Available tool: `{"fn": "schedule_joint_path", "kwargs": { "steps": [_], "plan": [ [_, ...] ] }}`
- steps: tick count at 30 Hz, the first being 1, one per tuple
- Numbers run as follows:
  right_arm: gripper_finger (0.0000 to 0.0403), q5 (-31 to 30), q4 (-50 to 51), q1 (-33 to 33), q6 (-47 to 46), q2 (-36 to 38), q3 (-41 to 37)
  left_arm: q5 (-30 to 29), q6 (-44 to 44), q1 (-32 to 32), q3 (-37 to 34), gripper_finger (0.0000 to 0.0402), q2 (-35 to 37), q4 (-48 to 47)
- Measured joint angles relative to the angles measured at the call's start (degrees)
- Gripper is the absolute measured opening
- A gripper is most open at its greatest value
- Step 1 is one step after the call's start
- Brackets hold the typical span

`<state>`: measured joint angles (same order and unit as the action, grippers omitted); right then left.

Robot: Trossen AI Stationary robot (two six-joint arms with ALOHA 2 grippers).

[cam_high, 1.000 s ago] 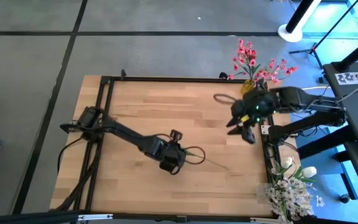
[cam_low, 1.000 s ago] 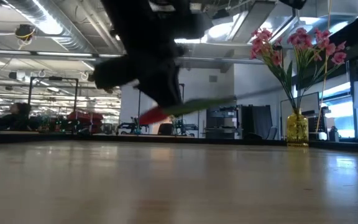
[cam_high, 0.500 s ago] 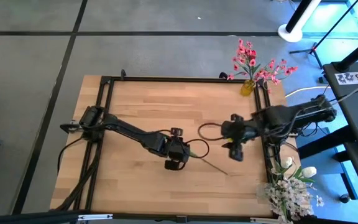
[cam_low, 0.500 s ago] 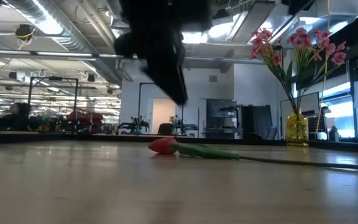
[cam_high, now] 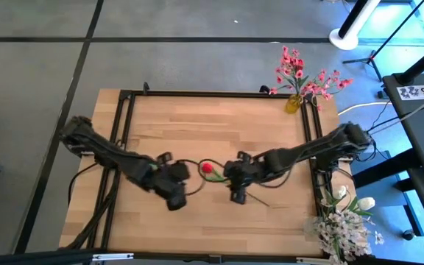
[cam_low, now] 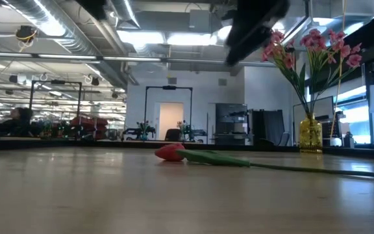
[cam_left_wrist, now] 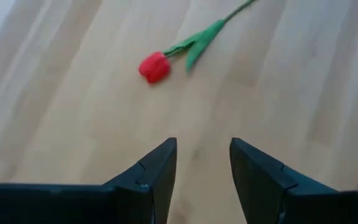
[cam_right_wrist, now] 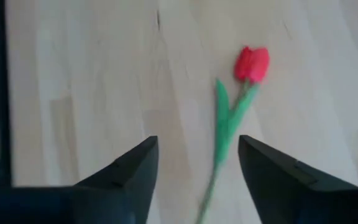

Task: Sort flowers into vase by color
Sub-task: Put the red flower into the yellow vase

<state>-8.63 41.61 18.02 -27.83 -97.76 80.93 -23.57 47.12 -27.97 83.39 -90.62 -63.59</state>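
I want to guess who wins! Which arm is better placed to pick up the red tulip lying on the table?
Probably the right. Its open tool hangs right over the red tulip's stem, pointing along it. The left tool, also open and empty, sits off to one side.

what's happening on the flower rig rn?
A red tulip lies loose on the table, held by neither arm. The left pincer sits open just beside it; the right pincer hangs open over its stem. Pink sprays already stand in the yellow vase at the far corner.
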Motion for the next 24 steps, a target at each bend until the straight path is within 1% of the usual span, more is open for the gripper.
{"fn": "schedule_joint_path", "kwargs": {
  "steps": [2, 4, 6, 9, 12, 17, 18, 21, 24],
  "plan": [
    [0.0244, -0.41, -3.15, -0.06, 0.1, -3.18, 0.0, -0.98, 6.62, -2.13, -1.58, 0.0145, 3.41, -0.24],
    [0.0252, -0.65, -6.56, -0.68, 0.55, -6.42, 0.0, -2.8, 11.97, -4.12, -2.97, 0.0144, 6.47, -0.04],
    [0.0251, -0.67, -8.47, -1.3, 0.87, -9.54, 0.0, -5.07, 16.37, -5.72, -4.22, 0.0144, 8.57, -0.12],
    [0.0237, -0.47, -10.08, -3.49, 1.08, -13.32, 0.0, -8.74, 21.04, -7.44, -5.21, 0.0144, 10.82, 0.0],
    [0.0214, 0.17, -11.98, -6.39, 1.12, -16.26, -0.02, -13.11, 23.14, -7.9, -5.25, 0.0144, 11.46, 0.4],
    [0.0174, 2.52, -13.87, -10.39, 2.53, -20.21, -0.02, -19.82, 22.83, -7.16, -5.3, 0.0144, 11.35, 1.69],
    [0.0167, 2.93, -13.78, -10.87, 2.77, -20.95, -0.02, -20.58, 22.81, -6.9, -5.3, 0.0144, 11.33, 1.63],
    [0.0145, 4.15, -13.68, -11.84, 2.86, -21.95, 0.12, -20.44, 22.82, -6.37, -5.3, 0.0144, 11.31, 1.56],
    [0.0119, 4.09, -13.49, -12.1, 3.49, -22.13, 0.15, -20.37, 24.23, -6.37, -5.3, 0.0144, 11.25, 2.54]
  ]
}}
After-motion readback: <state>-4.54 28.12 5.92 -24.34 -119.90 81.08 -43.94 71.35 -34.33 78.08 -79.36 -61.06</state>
